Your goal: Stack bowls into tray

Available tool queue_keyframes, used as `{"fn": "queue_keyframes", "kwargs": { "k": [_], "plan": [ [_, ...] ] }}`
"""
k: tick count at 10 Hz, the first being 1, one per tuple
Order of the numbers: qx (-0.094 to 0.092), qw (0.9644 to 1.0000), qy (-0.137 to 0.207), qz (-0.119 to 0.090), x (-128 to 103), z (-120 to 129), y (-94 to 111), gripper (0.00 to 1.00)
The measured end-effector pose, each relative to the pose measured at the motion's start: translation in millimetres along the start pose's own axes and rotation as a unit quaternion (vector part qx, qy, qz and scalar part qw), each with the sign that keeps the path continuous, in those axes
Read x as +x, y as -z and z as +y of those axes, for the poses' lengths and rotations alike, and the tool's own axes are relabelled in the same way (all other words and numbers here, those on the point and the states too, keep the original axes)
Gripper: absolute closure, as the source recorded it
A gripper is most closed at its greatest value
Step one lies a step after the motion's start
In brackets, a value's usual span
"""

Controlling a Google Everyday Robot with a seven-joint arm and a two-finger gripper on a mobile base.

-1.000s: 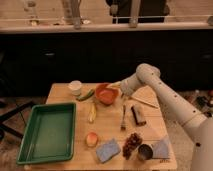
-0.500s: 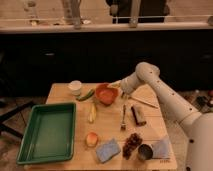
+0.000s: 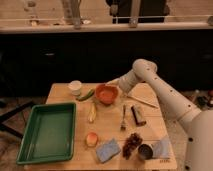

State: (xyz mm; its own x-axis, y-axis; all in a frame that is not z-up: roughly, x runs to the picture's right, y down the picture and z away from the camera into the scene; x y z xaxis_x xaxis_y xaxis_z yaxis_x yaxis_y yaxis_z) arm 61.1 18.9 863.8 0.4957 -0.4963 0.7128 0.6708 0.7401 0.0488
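Layout: large green rectangular plastic tray [image 3: 47, 132] sits front-left on the wooden table [image 3: 150, 107]. Round orange-red bowl [image 3: 106, 93] is behind it to the right, outside it. My gripper [image 3: 118, 89] is at the bowl's right rim. Small blue sponge [image 3: 108, 150] lies front-centre, right of the tray.

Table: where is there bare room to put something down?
Inside the green tray; a wooden strip between banana and fork. Crowded along the front right, around sponge, grapes and can. The tool is at the rim of the orange bowl.

Jaws at the glossy orange-red bowl [image 3: 106, 93]; smooth green plastic tray [image 3: 47, 132]; matt wooden table [image 3: 107, 124].
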Motion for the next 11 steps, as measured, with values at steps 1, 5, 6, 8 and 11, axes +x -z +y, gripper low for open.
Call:
{"fn": "queue_keyframes", "kwargs": {
  "k": [1, 5, 6, 8, 11],
  "plan": [
    [-0.007, 0.9999, 0.007, 0.002, 2, -5, -3, 0.20],
    [-0.025, 0.9996, 0.010, 0.006, 16, -1, -17, 0.20],
    [-0.028, 0.9996, 0.008, 0.006, 19, 4, -20, 0.20],
    [-0.030, 0.9995, 0.003, 0.006, 23, 12, -23, 0.20],
    [-0.031, 0.9994, -0.010, 0.008, 26, 27, -21, 0.20]
  ]
}}
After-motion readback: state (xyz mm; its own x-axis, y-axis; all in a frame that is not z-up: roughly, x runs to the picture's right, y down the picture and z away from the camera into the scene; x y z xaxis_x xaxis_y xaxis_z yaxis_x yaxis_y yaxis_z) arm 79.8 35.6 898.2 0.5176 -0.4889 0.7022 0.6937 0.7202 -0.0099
